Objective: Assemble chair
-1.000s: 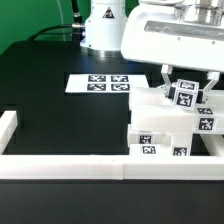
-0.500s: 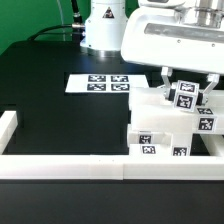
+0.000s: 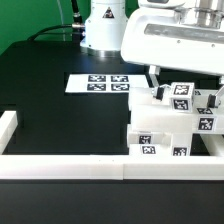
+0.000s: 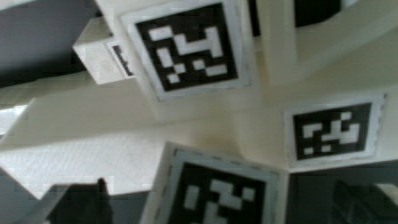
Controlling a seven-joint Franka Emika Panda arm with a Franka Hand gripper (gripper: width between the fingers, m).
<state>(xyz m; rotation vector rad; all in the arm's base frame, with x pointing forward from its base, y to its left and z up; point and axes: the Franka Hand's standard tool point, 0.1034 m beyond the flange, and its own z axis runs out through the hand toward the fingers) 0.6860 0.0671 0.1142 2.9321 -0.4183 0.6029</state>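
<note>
Clearing the hand off the chair [image 3: 165, 128], jaws spread wide

The tagged upright part [image 3: 181, 96] sits between the fingers of the gripper [image 3: 184, 88], on the stacked white chair body directly beneath the hand. Both fingers show clearly and stand off the part's sides, so the hand looks spread and holds nothing. A clean retreat, I judge, means rising straight up without brushing the part, which may be seated only loosely. Farther out from the hand lie the border rail [image 3: 60, 165] and the marker board [image 3: 98, 84].
</note>
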